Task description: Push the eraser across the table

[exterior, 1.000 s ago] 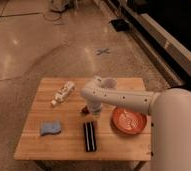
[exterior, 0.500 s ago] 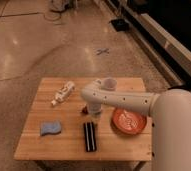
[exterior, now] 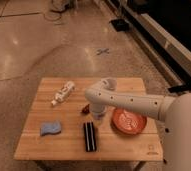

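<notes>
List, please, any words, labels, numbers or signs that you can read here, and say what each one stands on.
Nothing here reads as text.
Table: dark logo mark near a corner, too small to read.
White bottle: any label too blurred.
Floor: blue cross mark, no letters.
Tool, by the eraser's far end: no marking visible.

Blue sponge (exterior: pixel 51 129), red bowl (exterior: pixel 129 121), white bottle (exterior: pixel 63 93)

black striped eraser (exterior: pixel 90 136) on table (exterior: pixel 64 146), near pincer (exterior: pixel 96 118)
</notes>
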